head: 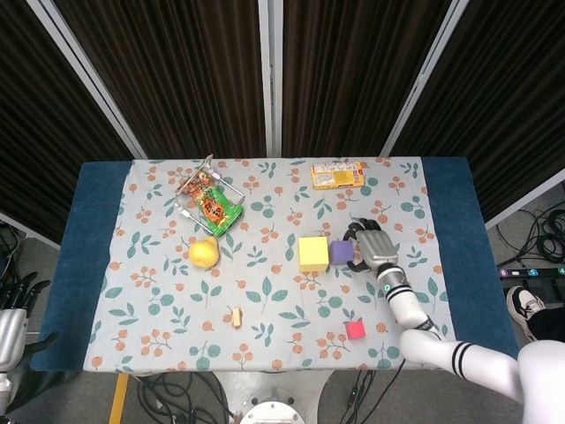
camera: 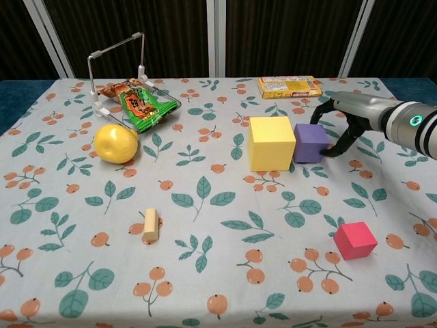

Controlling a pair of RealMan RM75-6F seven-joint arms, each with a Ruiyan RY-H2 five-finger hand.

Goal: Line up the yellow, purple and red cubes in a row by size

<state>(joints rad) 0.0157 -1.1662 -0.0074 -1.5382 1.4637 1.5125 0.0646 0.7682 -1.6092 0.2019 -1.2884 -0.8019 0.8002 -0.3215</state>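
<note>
I see my right hand [camera: 341, 119] with fingers [camera: 339, 147] grasping the purple cube [camera: 311, 142], just beside the yellow cube [camera: 272, 142]; red cube [camera: 355, 240] well apart.

Right hand [camera: 348, 116] — silver shell, black fingers [camera: 339, 147].

right hand [camera: 341, 126] on table [camera: 205, 205], fingers around middle cube [camera: 311, 142] | biggest cube [camera: 272, 142] just left of that cube, beyond it from hand | smallest cube [camera: 355, 240] nearer camera than hand, well apart | box [camera: 289, 87] behind hand, slightly left
</note>
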